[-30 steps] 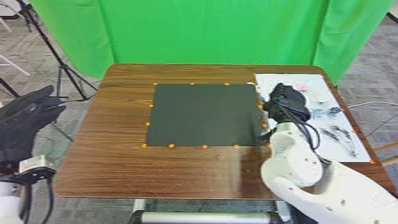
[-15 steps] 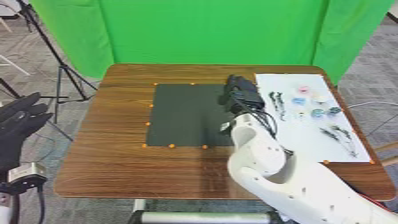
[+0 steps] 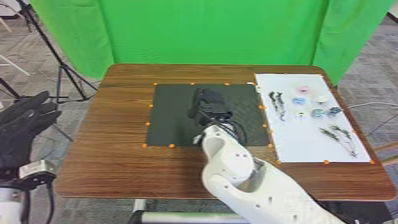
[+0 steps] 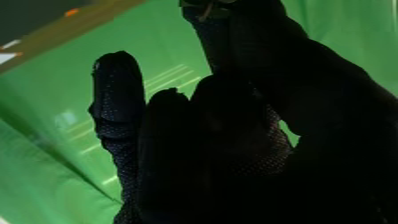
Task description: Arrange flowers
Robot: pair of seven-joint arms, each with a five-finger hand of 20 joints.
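My right hand (image 3: 211, 106) is over the dark mat (image 3: 173, 115), its fingers toward the far edge. In the right wrist view, the thumb and a finger of my right hand (image 4: 235, 125) pinch a small green leafy stem (image 4: 210, 7) at their tips; most of it is hidden. On the white sheet (image 3: 306, 147) lie a pink flower (image 3: 304, 90), a blue flower (image 3: 299, 101), a teal flower (image 3: 334, 110), dark slender stems (image 3: 279, 104) and leafy sprigs (image 3: 341, 136). My left hand (image 3: 22, 122) hangs left of the table, fingers extended.
Orange markers (image 3: 171, 146) line the mat's edges on the brown table (image 3: 124, 170). A green curtain (image 3: 213, 35) hangs behind it. At the left, a black tripod (image 3: 64, 65) stands on the floor beyond the table's edge.
From above the white sheet, my right hand has swung left across the mat, uncovering the flowers and dark stems. My left hand has shifted slightly.
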